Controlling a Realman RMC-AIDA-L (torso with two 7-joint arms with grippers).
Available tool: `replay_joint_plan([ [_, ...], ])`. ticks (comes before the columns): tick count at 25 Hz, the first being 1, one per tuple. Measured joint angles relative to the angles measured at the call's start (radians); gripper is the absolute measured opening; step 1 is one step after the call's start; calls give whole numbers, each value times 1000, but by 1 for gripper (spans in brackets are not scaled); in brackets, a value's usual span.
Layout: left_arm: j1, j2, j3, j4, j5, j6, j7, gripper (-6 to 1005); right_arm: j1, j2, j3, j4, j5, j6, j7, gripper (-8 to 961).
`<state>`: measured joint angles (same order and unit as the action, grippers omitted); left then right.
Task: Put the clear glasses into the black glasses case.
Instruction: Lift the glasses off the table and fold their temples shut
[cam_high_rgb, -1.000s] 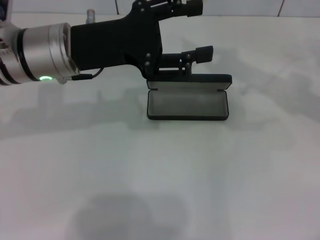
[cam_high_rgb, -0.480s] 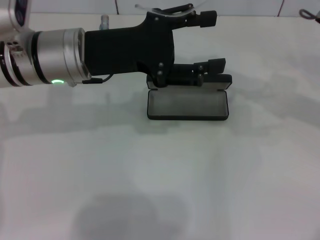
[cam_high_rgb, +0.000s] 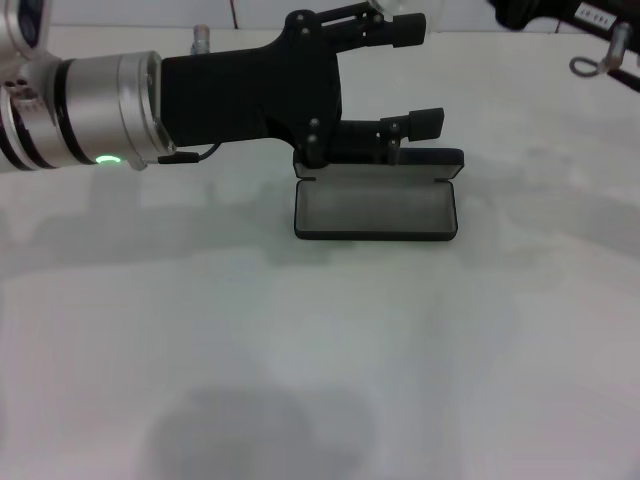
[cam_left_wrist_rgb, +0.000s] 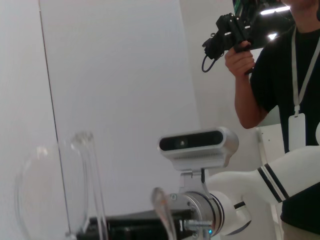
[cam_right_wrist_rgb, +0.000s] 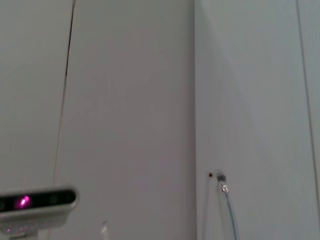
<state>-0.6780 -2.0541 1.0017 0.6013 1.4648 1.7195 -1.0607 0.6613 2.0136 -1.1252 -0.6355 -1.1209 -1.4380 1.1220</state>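
Observation:
The black glasses case (cam_high_rgb: 376, 210) lies open on the white table, its grey lining showing and its lid standing up behind it. My left gripper (cam_high_rgb: 420, 75) reaches in from the left and hovers above the case's back edge, its fingers spread open and empty. Only a clear edge of the glasses shows at the upper finger. The left wrist view shows the curved lens (cam_left_wrist_rgb: 50, 190) and the thin arms up close. One clear arm tip (cam_right_wrist_rgb: 222, 192) shows in the right wrist view. My right gripper (cam_high_rgb: 530, 12) sits at the far top right, holding the glasses.
A person (cam_left_wrist_rgb: 280, 85) stands beyond the table holding a black camera (cam_left_wrist_rgb: 232, 32). A cable loop (cam_high_rgb: 590, 65) hangs under my right arm. White wall panels fill both wrist views. Bare table (cam_high_rgb: 320, 380) spreads in front of the case.
My left gripper has barely moved. My right arm has come into view at the top right.

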Motion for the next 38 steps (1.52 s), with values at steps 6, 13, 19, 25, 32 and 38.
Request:
replay_joint_plan([
  [6, 1, 4, -2, 0, -1, 0, 6, 803, -5, -27, 2, -3, -58, -7, 111, 110],
  [13, 0, 10, -3, 1, -1, 0, 12, 802, 3, -59, 7, 3, -161, -1, 268, 113],
  [19, -2, 10, -2, 2, 0, -2, 30, 802, 33, -75, 4, 15, -269, -15, 420, 115],
  [25, -3, 4, 3, 2, 5, -4, 37, 802, 64, -87, 5, 53, -325, -63, 475, 118],
  [32, -3, 2, 3, 2, 6, -12, 38, 803, 75, -97, 5, 69, -326, -115, 490, 120],
  [38, -3, 2, 3, 2, 7, -12, 42, 803, 78, -103, 3, 79, -326, -143, 495, 123],
])
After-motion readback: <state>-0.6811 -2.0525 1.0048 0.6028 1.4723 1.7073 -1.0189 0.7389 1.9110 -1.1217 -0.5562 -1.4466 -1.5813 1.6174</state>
